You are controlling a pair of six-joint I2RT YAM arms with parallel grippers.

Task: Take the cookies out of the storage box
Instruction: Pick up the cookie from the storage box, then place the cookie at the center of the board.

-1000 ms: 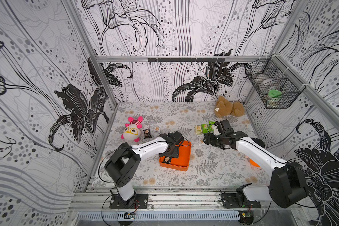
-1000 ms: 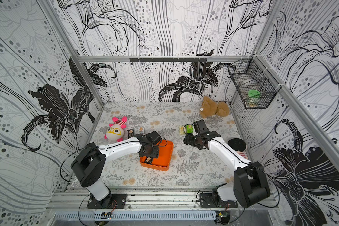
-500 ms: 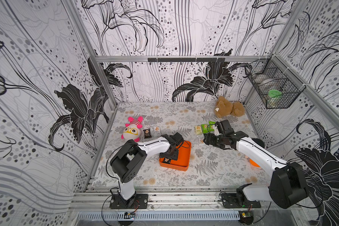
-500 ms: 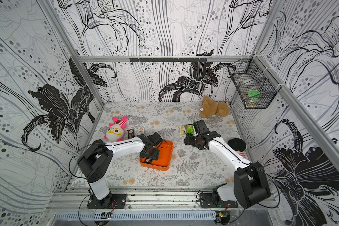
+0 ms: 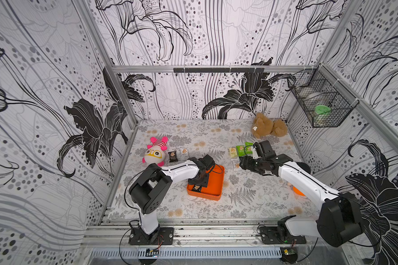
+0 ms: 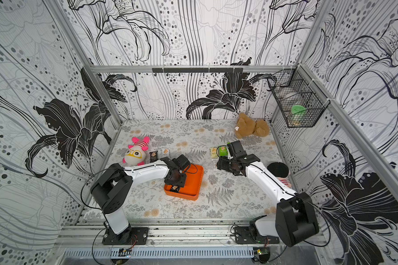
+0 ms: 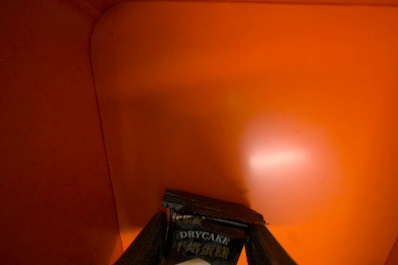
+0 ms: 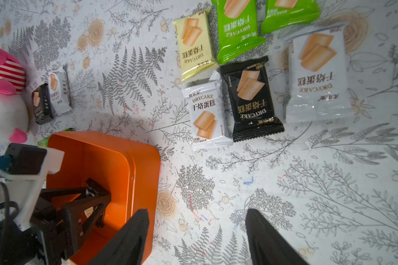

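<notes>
One packet [image 7: 205, 241] (within left hand [image 7: 207, 221]) near storage box [image 7: 44, 114] wall.

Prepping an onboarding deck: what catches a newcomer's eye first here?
The bright orange box mid-table, left pincer inside gripping a black packet. Then the loose packets beside the open right pincer. A pink toy lies further left.

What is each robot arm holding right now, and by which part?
The left tool pinches a black cookie packet by its two side edges, inside the orange storage box. The right tool is open and holds nothing.
</notes>
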